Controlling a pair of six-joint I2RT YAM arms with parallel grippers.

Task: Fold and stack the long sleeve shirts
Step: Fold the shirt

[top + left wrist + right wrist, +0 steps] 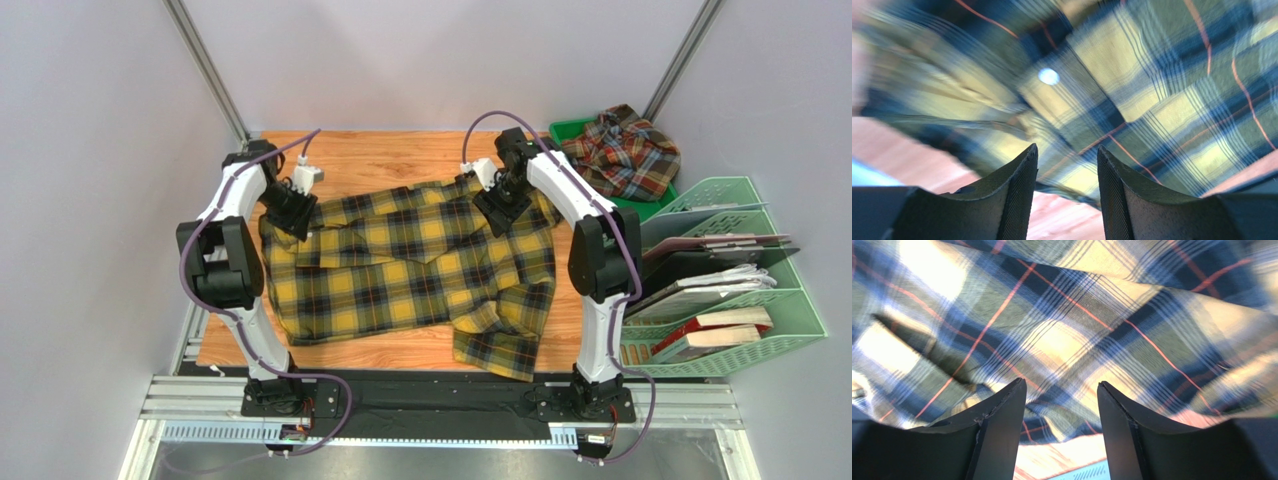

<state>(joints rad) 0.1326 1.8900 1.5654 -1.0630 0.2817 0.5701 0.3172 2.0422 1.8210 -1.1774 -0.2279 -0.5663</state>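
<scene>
The yellow shirt (400,265) lay spread across the wooden table (370,150), its lower right part reaching the near edge. At its far corners, the left gripper (293,212) and right gripper (500,205) stood over the cloth, jaws apart, gripping nothing. Farthest back, the red shirt (622,152) lay crumpled on the green tray (563,131).

Both arms, the left arm (232,215) and the right arm (590,235), are built from white tubular links joined by black motor housings. A purple cable (186,270) is looped along each. Black base plates (300,400) are bolted on at six o'clock. The left gripper (1067,170) is fitted with dark fingers (1019,200) faced with a woven texture. On the right gripper (1062,405), smoother fingers (1002,432) with nicked edges are seen.
</scene>
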